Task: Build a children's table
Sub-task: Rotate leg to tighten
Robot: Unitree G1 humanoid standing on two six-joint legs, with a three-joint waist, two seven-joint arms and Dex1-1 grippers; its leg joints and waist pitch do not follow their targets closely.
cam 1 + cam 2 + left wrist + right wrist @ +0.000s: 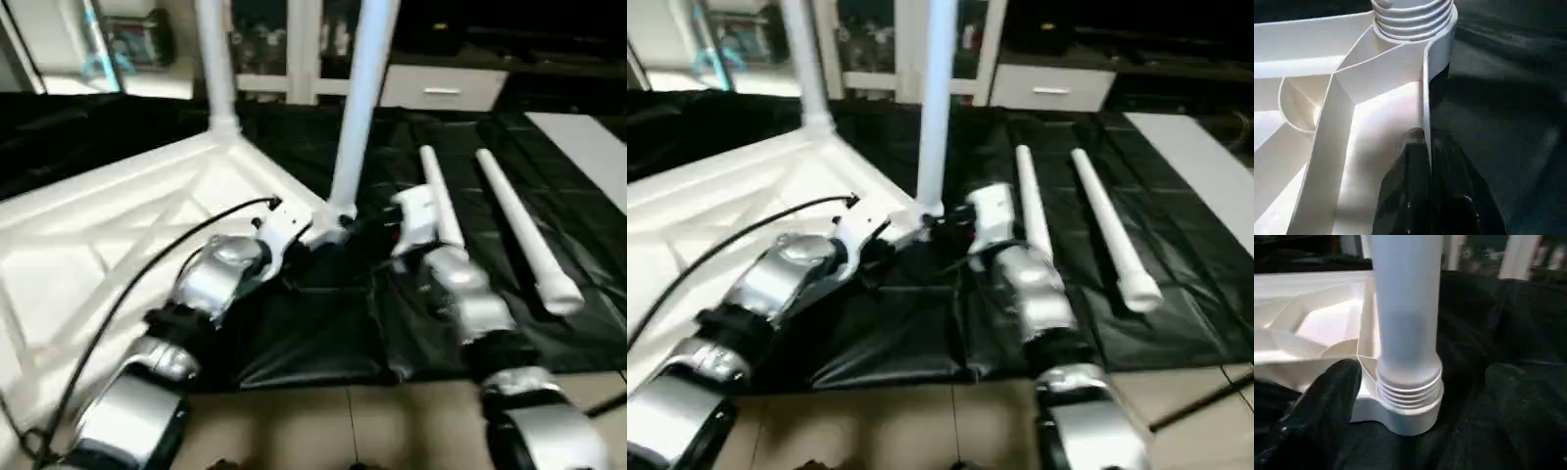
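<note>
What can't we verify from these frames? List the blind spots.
- Near leg: threads show above the corner socket, but how far it is seated is hidden inside.
- Both upright legs' tops: cut off by the head views' upper edge.
- Tabletop: far-left corners run out of frame.
- Right pincer: finger contact with the leg unclear.
- Left pincer straddles the rim.

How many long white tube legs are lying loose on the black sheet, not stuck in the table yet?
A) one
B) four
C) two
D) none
C: two long white tube legs lie side by side on the black sheet; two others stand upright in the white plastic tabletop's corner sockets.
</note>
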